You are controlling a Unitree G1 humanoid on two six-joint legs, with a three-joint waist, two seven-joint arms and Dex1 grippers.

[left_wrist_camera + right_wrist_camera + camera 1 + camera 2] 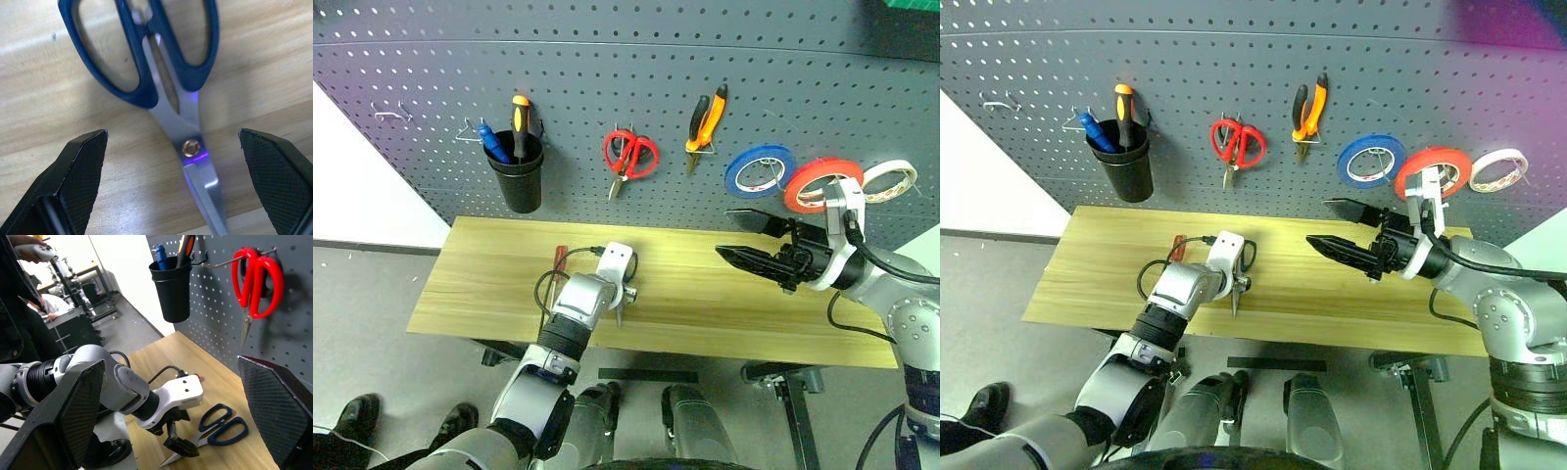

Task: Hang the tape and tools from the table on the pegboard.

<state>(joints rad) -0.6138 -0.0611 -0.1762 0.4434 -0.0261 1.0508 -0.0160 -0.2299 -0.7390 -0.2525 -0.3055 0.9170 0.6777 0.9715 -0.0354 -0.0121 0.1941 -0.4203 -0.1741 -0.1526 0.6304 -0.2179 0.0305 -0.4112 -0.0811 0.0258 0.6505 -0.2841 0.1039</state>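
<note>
Reference landmark: the table, a light wooden top standing directly below the pegboard.

Above the table's left part, a black cup hangs on the pegboard with a yellow-and-black screwdriver in it. On the table below and right of the cup lies the red-handled screwdriver, partly hidden behind the left arm.

Near the table's middle, the left gripper points steeply down over the dark blue scissors. Its fingers stand wide apart, one on each side of the blades near the pivot, with nothing between them touching. The scissors lie flat on the wood, not yet gripped.

On the pegboard above the table's middle hang red-handled scissors, then the orange-and-black pliers.

Above the table's right end, the right gripper is held level, clear of the surface, its fingers apart and empty. Behind it on the pegboard hang a blue roll, the red tape and a cream roll.

Hazards, as judged:
- The blades are thin and flat on the wood. Closing above them would miss; descending too far would drive the fingertips into the table.
- A grip across the smooth metal near the pivot may let the scissors rotate or slip during the lift, because the handles are the heavier end.
- A skewed hold would complicate threading a handle loop onto a hook.
</note>
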